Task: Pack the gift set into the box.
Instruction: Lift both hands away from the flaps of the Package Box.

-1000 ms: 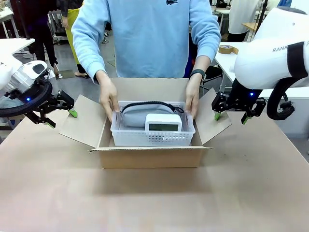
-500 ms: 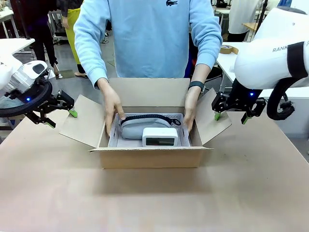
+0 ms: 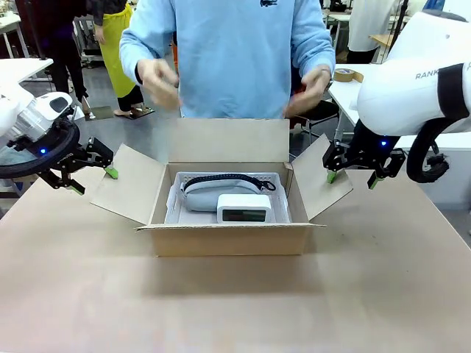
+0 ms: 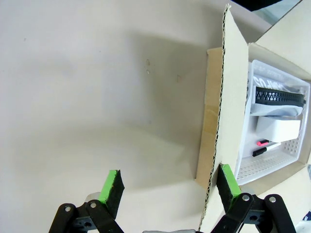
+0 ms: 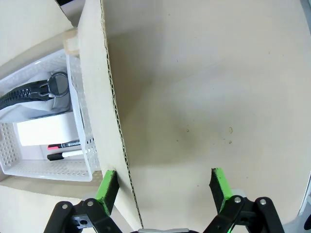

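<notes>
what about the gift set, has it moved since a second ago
Yes, downward: the gift set rose above the box rim a second ago; now it sits inside, below the rim.

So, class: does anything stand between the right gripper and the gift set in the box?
Yes. The right side flap of the box stands angled up between them. The right gripper, open, hangs over that flap's outer edge, and the gift set lies inside the box beyond it.

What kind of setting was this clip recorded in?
Probably a robotics lab or workshop: white robot arms flank the box, and white worktables stand behind, one holding a tape roll.
</notes>
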`<state>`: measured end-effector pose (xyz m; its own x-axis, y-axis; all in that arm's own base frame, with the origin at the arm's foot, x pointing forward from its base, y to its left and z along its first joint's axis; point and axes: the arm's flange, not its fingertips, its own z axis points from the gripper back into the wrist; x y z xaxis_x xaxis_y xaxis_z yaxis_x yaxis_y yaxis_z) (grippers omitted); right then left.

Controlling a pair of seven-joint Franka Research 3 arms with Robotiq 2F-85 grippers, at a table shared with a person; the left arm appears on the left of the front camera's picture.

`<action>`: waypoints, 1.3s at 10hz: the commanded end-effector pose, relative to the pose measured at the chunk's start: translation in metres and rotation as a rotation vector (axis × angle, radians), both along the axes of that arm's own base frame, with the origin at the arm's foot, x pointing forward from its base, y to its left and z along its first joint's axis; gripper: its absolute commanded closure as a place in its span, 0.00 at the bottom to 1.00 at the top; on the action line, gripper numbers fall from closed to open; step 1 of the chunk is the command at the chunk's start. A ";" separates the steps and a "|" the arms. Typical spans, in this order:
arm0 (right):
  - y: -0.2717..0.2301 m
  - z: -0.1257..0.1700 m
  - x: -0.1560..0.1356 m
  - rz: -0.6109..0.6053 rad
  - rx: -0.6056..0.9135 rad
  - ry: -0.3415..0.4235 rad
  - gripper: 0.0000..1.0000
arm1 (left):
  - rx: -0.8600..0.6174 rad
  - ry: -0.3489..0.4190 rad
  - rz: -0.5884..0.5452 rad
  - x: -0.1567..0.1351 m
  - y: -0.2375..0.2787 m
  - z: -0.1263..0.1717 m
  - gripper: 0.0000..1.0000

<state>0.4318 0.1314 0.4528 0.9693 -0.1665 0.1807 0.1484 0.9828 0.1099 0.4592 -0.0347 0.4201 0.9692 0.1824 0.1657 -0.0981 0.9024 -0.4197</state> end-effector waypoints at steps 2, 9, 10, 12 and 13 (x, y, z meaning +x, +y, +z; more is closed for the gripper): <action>0.001 0.022 -0.011 0.214 0.167 -0.010 0.00 | -0.043 0.041 -0.138 -0.014 -0.006 0.023 0.00; -0.187 0.032 -0.072 0.345 1.157 -0.315 0.00 | -0.981 -0.246 -0.615 -0.098 0.143 0.078 0.00; -0.197 0.010 -0.074 0.206 1.187 -0.306 0.00 | -1.064 -0.208 -0.494 -0.083 0.162 0.061 0.00; -0.173 0.067 -0.079 0.421 1.043 -0.353 0.00 | -0.802 -0.259 -0.657 -0.126 0.124 0.099 0.00; -0.173 0.067 -0.079 0.421 1.043 -0.353 0.00 | -0.802 -0.259 -0.657 -0.126 0.124 0.099 0.00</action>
<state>0.3506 -0.0468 0.5055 0.9208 -0.0837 0.3809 -0.3313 0.3475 0.8772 0.3436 0.0988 0.5090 0.8803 -0.1901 0.4348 0.4642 0.1547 -0.8721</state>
